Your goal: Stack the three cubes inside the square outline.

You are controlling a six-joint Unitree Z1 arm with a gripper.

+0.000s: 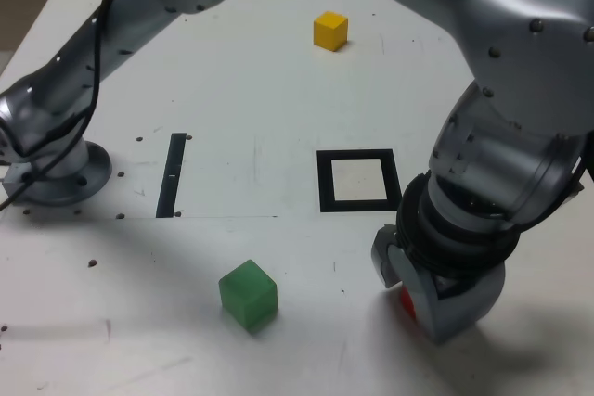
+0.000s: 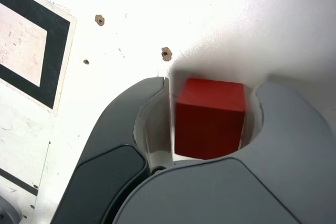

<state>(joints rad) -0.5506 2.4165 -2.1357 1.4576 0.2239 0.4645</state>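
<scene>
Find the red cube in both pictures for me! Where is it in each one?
Exterior view: the red cube peeks out low, right of the middle, mostly hidden by the tool.
Wrist view: big and clear, between the tool's two jaws.
Shared landmark: the black square outline.

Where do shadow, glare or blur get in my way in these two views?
Exterior view: soft shadow around the gripper, the arm hiding most of the red cube; green cube slightly soft. Wrist view: pale sheen on the table, shadow beside the red cube, its near face darker.
</scene>
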